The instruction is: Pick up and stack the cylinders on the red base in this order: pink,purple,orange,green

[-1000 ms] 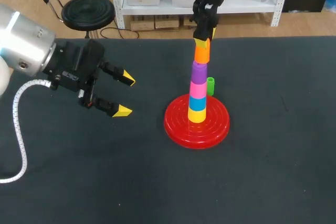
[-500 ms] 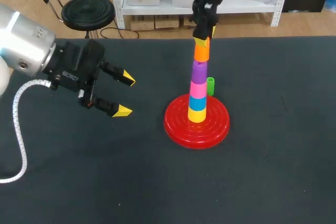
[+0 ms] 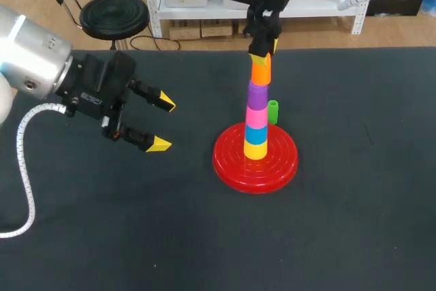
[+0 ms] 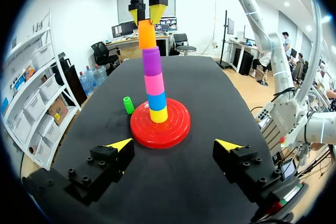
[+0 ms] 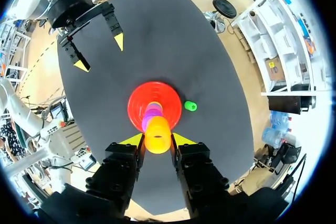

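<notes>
Orange cylinder (image 3: 260, 71) tops the stack on the red base (image 3: 228, 163), with the right pincer (image 3: 263, 50) at its upper end; it is grasped. Green cylinder (image 3: 273, 111) stands on the worktop (image 3: 340, 223) just beyond the base. Left pincer (image 3: 163, 125) hangs spread wide, holding nothing, left of the base

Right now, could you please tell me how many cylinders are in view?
6. Stacked on the red base, bottom to top: yellow, blue, pink, purple, orange. The green cylinder stands on the table beside the base. None seems hidden.
</notes>
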Controlling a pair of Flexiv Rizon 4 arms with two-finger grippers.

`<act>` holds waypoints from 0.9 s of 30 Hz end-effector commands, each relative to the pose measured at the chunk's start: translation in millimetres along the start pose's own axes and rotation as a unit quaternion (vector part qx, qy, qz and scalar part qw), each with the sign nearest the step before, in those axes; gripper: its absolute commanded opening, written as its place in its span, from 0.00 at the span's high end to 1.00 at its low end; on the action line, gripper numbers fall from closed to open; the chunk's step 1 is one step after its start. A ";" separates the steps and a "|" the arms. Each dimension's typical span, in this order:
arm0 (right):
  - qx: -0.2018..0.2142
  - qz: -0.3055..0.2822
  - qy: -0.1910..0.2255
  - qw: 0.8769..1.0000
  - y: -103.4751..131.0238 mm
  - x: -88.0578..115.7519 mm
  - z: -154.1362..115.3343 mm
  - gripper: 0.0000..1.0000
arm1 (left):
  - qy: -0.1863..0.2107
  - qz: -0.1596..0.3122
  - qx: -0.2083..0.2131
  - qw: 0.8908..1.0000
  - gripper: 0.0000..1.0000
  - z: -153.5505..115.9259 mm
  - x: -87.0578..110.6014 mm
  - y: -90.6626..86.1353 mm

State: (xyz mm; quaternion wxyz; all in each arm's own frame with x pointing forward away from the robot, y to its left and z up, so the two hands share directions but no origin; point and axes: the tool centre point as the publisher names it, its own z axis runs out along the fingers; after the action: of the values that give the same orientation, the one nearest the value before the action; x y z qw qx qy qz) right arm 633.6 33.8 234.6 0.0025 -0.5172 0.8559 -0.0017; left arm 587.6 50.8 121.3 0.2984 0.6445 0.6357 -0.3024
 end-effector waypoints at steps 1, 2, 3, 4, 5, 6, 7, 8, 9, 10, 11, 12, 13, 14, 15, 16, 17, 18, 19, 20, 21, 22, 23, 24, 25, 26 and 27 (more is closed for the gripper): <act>-0.003 0.001 0.000 1.000 -2.0 -2.4 3.2 1.00 | -0.001 0.001 -0.001 1.000 0.00 0.5 1.0 -0.2; -0.003 0.001 -0.001 1.000 -2.0 -2.4 3.2 1.00 | -0.001 0.001 -0.001 1.000 0.00 0.5 1.0 -0.2; -0.003 0.001 -0.001 1.000 -2.0 -2.4 3.3 1.00 | -0.001 0.001 -0.001 1.000 0.00 0.5 1.0 -0.2; -0.002 0.002 -0.003 1.000 -1.9 -2.4 3.2 1.00 | -0.001 0.001 -0.001 1.000 0.00 0.5 1.0 -0.2; 0.000 0.003 -0.004 1.000 -1.9 -2.4 2.7 1.00 | -0.001 0.001 -0.001 1.000 0.00 0.5 1.0 -0.2; 0.001 0.003 -0.005 1.000 -2.0 -2.3 2.0 1.00 | -0.001 0.001 -0.001 1.000 0.00 0.5 1.0 -0.2; 0.001 0.003 -0.006 1.000 -2.2 -2.3 1.4 1.00 | -0.001 0.001 -0.001 1.000 0.00 0.5 1.0 -0.2; 0.002 0.003 -0.006 1.000 -2.4 -2.2 1.0 1.00 | -0.001 0.001 -0.001 1.000 0.00 0.5 1.0 -0.2; 0.002 0.003 -0.006 1.000 -2.4 -2.2 0.7 1.00 | -0.001 0.001 -0.001 1.000 0.00 0.5 1.0 -0.2; 0.002 0.003 -0.006 1.000 -2.5 -2.2 0.7 1.00 | -0.001 0.001 -0.001 1.000 0.00 0.5 1.0 -0.2; 0.002 0.003 -0.006 1.000 -2.5 -2.3 0.7 1.00 | -0.001 0.001 -0.001 1.000 0.00 0.5 1.0 -0.2; 0.002 0.003 -0.006 1.000 -2.4 -2.5 0.9 1.00 | -0.001 0.001 -0.001 1.000 0.00 0.5 1.0 -0.2; 0.001 0.002 -0.004 1.000 -2.3 -2.9 1.7 1.00 | -0.001 0.001 -0.001 1.000 0.00 0.5 1.0 -0.2; 0.000 0.001 -0.002 1.000 -2.3 -3.2 2.7 1.00 | -0.001 0.001 -0.001 1.000 0.00 0.5 1.0 -0.2; -0.001 0.001 -0.001 1.000 -2.4 -3.4 3.7 1.00 | -0.001 0.001 -0.001 1.000 0.00 0.5 1.0 -0.2; -0.002 0.001 0.001 1.000 -2.5 -3.6 4.7 1.00 | -0.001 0.001 -0.001 1.000 0.00 0.5 1.0 -0.2; -0.002 0.000 0.002 1.000 -2.5 -3.8 5.4 1.00 | -0.001 0.001 -0.001 1.000 0.00 0.5 1.0 -0.2; -0.003 0.000 0.004 1.000 -2.6 -4.0 6.1 1.00 | -0.001 0.001 -0.001 1.000 0.00 0.5 1.0 -0.2; -0.002 0.000 0.005 1.000 -2.6 -4.0 6.8 1.00 | -0.001 0.001 -0.001 1.000 0.00 0.5 1.0 -0.2; -0.002 0.000 0.006 1.000 -2.3 -4.1 7.5 1.00 | -0.001 0.001 -0.001 1.000 0.00 0.5 1.0 -0.2; -0.002 0.000 0.008 1.000 -2.2 -4.2 8.1 1.00 | -0.001 0.001 -0.001 1.000 0.00 0.5 1.0 -0.2; -0.003 0.000 0.009 1.000 -2.3 -4.3 8.8 1.00 | -0.001 0.001 -0.001 1.000 0.00 0.5 1.0 -0.2; -0.002 0.000 0.010 1.000 -2.5 -4.3 9.3 1.00 | -0.001 0.001 -0.001 1.000 0.00 0.5 1.0 -0.2; -0.002 0.001 0.011 1.000 -2.6 -4.2 9.8 1.00 | -0.001 0.001 -0.001 1.000 0.00 0.5 1.0 -0.2; -0.002 0.001 0.011 1.000 -2.5 -4.2 10.1 1.00 | -0.001 0.001 -0.001 1.000 0.00 0.5 1.0 -0.2; -0.002 0.001 0.011 1.000 -2.4 -4.0 10.5 1.00 | -0.001 0.001 -0.001 1.000 0.00 0.5 1.0 -0.2; -0.002 0.002 0.012 1.000 -2.3 -3.9 10.8 1.00 | -0.001 0.001 -0.001 1.000 0.00 0.5 1.0 -0.2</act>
State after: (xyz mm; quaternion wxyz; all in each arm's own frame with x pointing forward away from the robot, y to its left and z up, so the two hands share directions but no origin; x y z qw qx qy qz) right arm 636.6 35.0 230.5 -0.0060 -0.5163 0.8564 -0.0060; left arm 587.6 50.8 121.3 0.2984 0.6445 0.6357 -0.3024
